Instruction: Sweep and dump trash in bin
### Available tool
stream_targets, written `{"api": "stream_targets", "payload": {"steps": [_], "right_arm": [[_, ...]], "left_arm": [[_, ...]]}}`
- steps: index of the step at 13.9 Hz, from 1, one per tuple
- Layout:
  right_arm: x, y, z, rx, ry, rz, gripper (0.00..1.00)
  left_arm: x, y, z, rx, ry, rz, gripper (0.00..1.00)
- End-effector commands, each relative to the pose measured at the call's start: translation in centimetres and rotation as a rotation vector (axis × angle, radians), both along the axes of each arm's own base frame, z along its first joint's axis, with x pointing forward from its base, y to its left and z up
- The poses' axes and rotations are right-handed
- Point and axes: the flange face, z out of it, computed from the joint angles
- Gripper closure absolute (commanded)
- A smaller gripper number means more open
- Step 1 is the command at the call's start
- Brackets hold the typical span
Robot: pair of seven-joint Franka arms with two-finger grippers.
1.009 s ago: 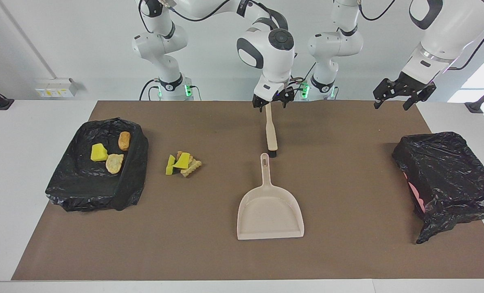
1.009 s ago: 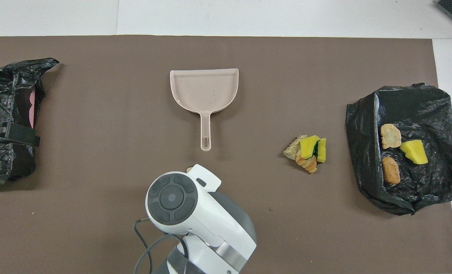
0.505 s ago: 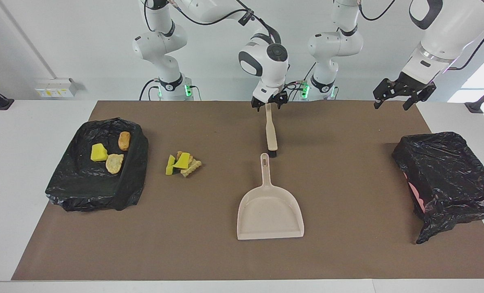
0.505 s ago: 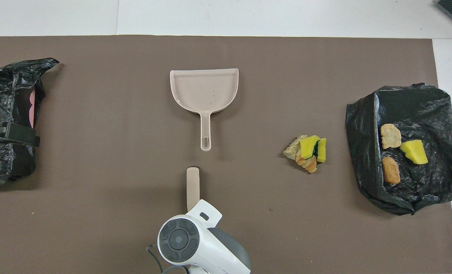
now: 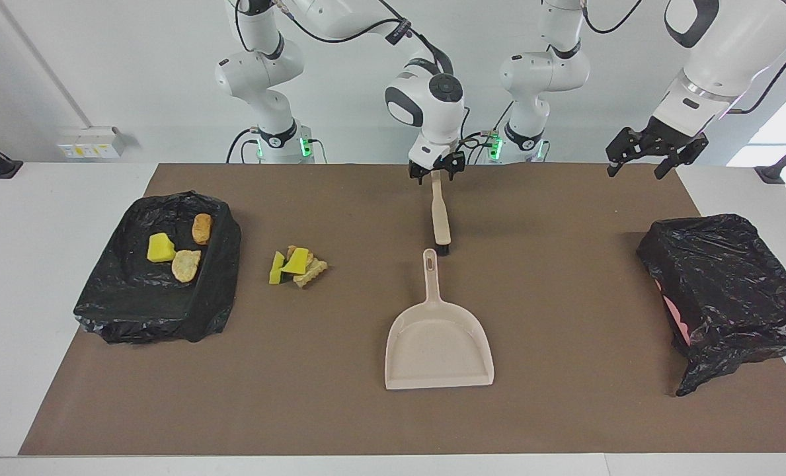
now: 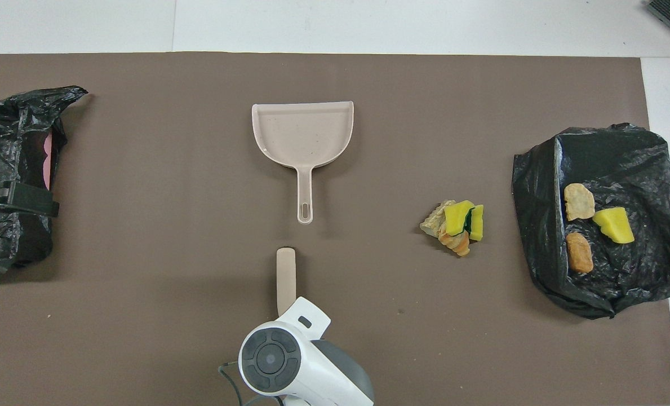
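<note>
Currently right end effector (image 5: 436,173) straddles the brush (image 5: 440,218) handle, grip unclear; trash pile (image 5: 297,266) beside bin (image 5: 221,291) unswept; left end effector (image 5: 654,153) open, waiting.

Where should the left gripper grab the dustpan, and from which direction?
Take the dustpan by its narrow handle, coming straight down from above. It lies flat, and the handle points toward the robots; the wide scoop looks too broad to pinch.
</note>
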Motion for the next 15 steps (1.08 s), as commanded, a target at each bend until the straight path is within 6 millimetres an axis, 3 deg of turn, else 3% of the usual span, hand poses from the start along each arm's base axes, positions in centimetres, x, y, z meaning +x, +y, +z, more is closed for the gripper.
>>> {"api": "stream_targets", "payload": {"steps": [1,2,9,12,15], "right_arm": [[-0.7,-0.4,0.5,0.020,-0.009,-0.015,0.90],[-1.0,-0.1,0.5,0.020,-0.007,-0.015,1.00],[-0.9,-0.1,1.0,-0.018,0.019,-0.003,1.00],[-0.8,-1.2,4.3,-0.139,0.033,-0.018,1.00],[1.2,-6.6,10.9,-0.176,-0.005,-0.089,1.00]], "left_arm": [[-0.2,0.2,0.0,0.021,0.000,0.011,0.00],[-0.2,0.2,0.0,0.021,0.000,0.011,0.00],[-0.2,0.2,0.0,0.021,0.000,0.009,0.00],[-0.2,0.2,0.0,0.021,0.000,0.009,0.00],[-0.2,0.2,0.0,0.021,0.000,0.009,0.00]]}}
